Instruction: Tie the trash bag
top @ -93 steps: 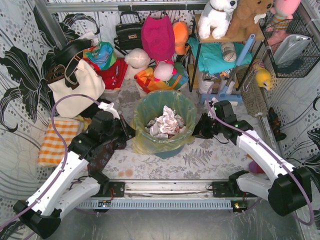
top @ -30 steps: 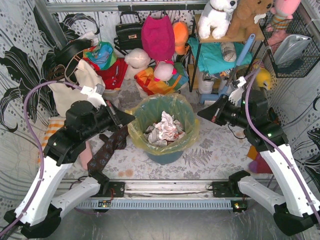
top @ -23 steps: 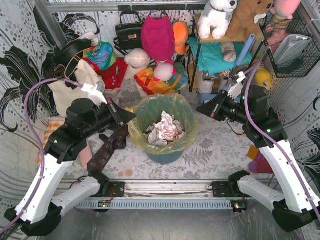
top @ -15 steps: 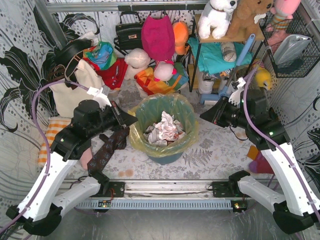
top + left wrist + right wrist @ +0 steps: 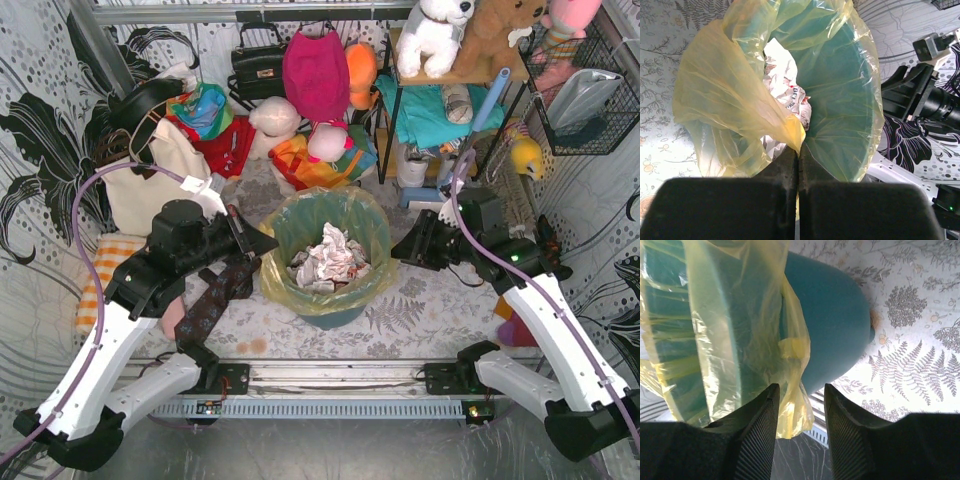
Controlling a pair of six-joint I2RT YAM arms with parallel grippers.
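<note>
Spreading across the scene is a table (image 5: 430, 305) covered in a pale cloth printed with grey ferns and flowers, with handbags (image 5: 262, 60) and soft toys (image 5: 440, 30) crowding its far side. Two white-and-black robot arms reach in from the near edge, the left arm (image 5: 105, 335) from the left and the right arm (image 5: 550, 315) from the right.

Between them, in the middle of the table, a round teal-blue plastic bin (image 5: 335, 310) stands upright. Lining it is the thin translucent yellow-green plastic trash bag (image 5: 283, 280). The bag is crinkly, its mouth is open, and its top is folded out over the bin's rim and hangs down the outside. Crumpled white paper (image 5: 328, 252) lies inside the bag, visible through the open mouth.

The left jaws are at the bag's left rim, pressed fully together with a pinch of the yellow-green film caught between them. In the left wrist view that film stands up in a peak from the closed black fingers (image 5: 782, 167).

The right jaws are up near rim height at the bin's right side and are parted. One ribbed black finger (image 5: 757, 440) is on either side of a loose flap of the bag that hangs down the bin's outer wall. The flap lies in the gap between them and is not clamped. Whether it touches either finger cannot be told.
</note>
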